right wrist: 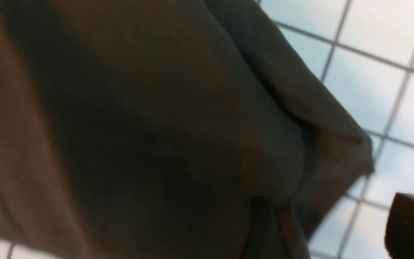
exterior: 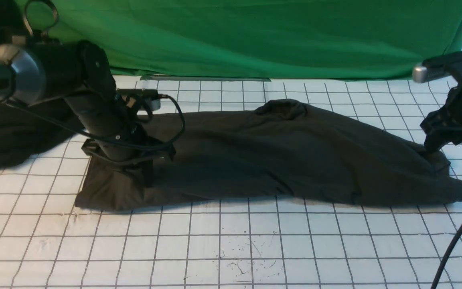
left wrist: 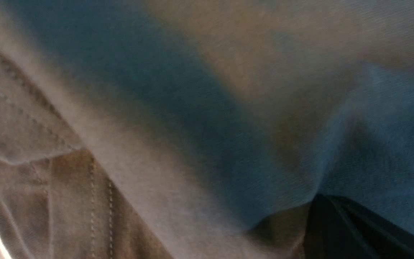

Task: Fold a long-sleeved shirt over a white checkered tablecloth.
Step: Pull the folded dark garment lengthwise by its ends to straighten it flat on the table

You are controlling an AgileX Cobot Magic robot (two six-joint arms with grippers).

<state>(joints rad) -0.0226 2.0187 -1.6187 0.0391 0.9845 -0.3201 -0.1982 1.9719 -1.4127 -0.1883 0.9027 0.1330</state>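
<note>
**L end pinched, R end straddled: shirt lying as long band**

Green cloth hangs as backdrop. Worktop is covered by the white checkered tablecloth, with ink scribbles near the front.

Far L: blacker heap of cloth, off to the side, not part of the job.

L: left gripper is down on the L end of the long-sleeved shirt, just in from the corner. Front view hides the tips behind the wrist. Wrist view shows fabric puckering into one dark finger, so it's clenched on the cloth. Judged: pinch taken low so all layers come up together.

Mid: shirt lies flat on the tablecloth as a long band, L to R. No separate sleeves seen, prob. folded in. Hump at far edge may be the neck, can't tell.

R: right gripper touches the R end of the band. Wrist view shows one finger over bare grid, clear of the cloth, with the shirt edge reaching into the gap. Jaws apart, nothing gripped. Judged: placed to bite the R end, mirroring L.

Step in hand (judged): securing both ends for the next fold. Risk: R bite catches the top layer only and the band skews on the lift.
</note>
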